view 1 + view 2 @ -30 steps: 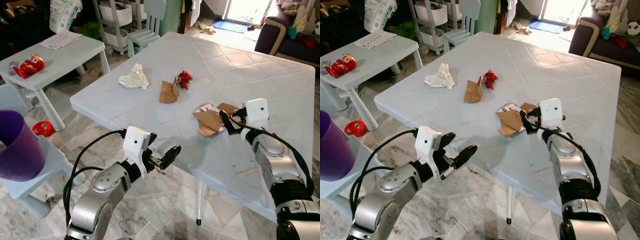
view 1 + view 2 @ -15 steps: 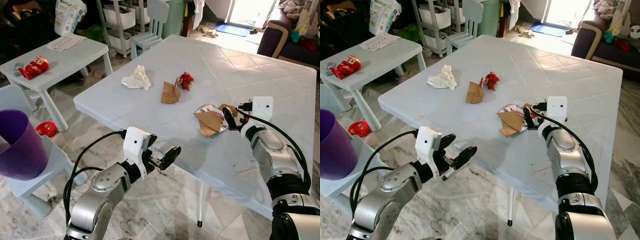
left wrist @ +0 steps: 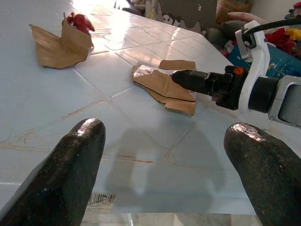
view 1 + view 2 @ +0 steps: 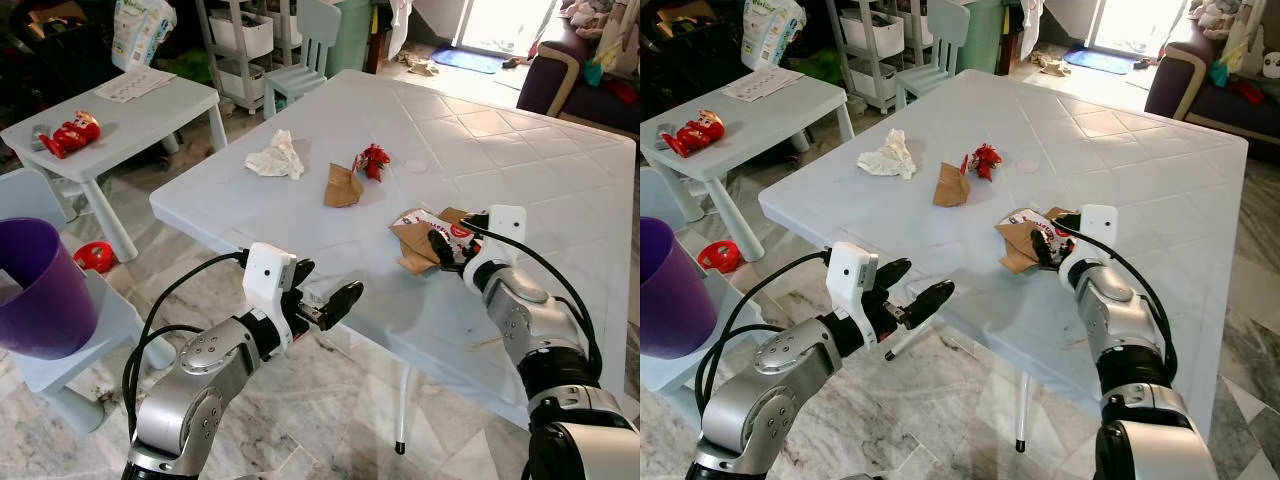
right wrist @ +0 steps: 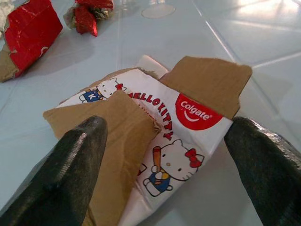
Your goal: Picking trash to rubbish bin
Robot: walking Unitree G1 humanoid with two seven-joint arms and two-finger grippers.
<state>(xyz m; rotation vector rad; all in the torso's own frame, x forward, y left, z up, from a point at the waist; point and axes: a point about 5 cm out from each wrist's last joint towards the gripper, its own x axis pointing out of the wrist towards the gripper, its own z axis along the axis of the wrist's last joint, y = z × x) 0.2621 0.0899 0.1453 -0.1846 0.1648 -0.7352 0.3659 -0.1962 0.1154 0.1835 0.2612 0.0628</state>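
A torn Colgate toothpaste box [image 5: 155, 136] of brown card lies flat on the pale blue table [image 4: 520, 170], right of its middle. My right gripper [image 4: 446, 250] is low over the box's right side, open, with one finger on each side of it. Farther back on the table lie a crumpled white tissue [image 4: 275, 160], a folded brown card piece [image 4: 340, 187] and a red wrapper [image 4: 372, 160]. My left gripper [image 4: 322, 296] hangs open in front of the table's near edge, holding nothing. The purple bin [image 4: 35, 290] stands at the far left on a low stool.
A small pale table [image 4: 130, 110] at the back left carries a red toy [image 4: 65, 133] and a paper sheet. A red object [image 4: 88, 257] lies on the marble floor beneath it. Shelves and a child's chair [image 4: 300, 50] stand behind, a sofa [image 4: 585, 70] at the back right.
My right gripper has dropped and moved left, closing in on the toothpaste box until its fingers straddle it. The left arm has hardly moved. The camera shifted slightly.
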